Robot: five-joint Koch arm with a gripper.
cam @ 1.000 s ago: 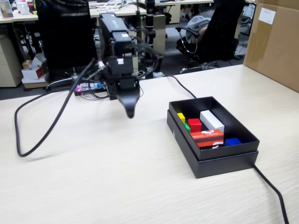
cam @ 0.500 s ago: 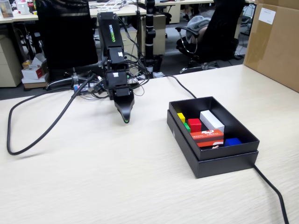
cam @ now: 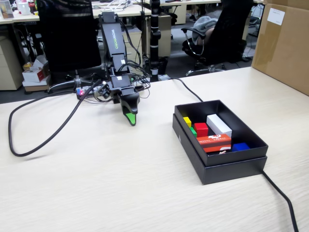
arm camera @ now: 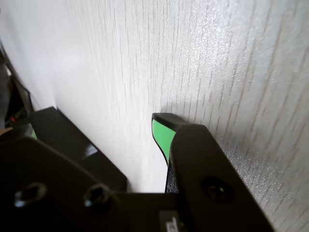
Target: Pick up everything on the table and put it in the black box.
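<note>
Sitting in the black box point(cam: 212, 166), all three cubes lie well apart from the pincer point(cam: 131, 117), whose state I cannot tell.

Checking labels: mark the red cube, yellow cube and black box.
red cube point(cam: 201, 129), fixed view, its top face.
yellow cube point(cam: 187, 121), fixed view, its top face.
black box point(cam: 231, 169), fixed view, its near outer wall.
</note>
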